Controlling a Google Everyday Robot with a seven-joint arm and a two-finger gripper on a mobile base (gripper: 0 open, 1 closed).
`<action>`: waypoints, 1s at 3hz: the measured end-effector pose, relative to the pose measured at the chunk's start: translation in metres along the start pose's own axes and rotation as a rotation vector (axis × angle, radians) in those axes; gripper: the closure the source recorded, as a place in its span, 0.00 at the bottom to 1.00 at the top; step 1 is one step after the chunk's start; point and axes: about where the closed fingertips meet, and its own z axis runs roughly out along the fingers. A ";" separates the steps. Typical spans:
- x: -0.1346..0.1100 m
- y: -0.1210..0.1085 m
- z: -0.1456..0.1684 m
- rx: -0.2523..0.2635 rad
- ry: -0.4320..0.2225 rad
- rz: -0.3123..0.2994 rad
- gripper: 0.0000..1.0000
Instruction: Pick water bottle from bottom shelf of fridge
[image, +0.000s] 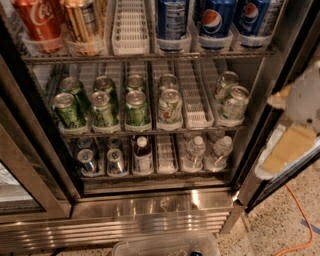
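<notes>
The upright water bottle stood left of, and deeper than, what seemed the gripper, whose state I could not tell.

Speckled floor, orange cable across it, below the hand at right.

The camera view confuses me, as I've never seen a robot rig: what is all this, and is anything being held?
One camera looks into an open drinks fridge. The pale white-and-tan shape at the right edge is the robot's pincer, its grasping part, outside the fridge beside the door frame. The bottom shelf carries silver cans, a dark bottle and two clear water bottles. Green and whitish cans stand on the shelf above. Both water bottles stand on the shelf, away from the pincer, so neither is held.
</notes>
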 end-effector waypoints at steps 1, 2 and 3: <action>0.015 0.026 0.038 -0.005 -0.090 0.130 0.00; 0.021 0.057 0.078 0.009 -0.146 0.213 0.00; 0.020 0.069 0.124 0.042 -0.157 0.280 0.00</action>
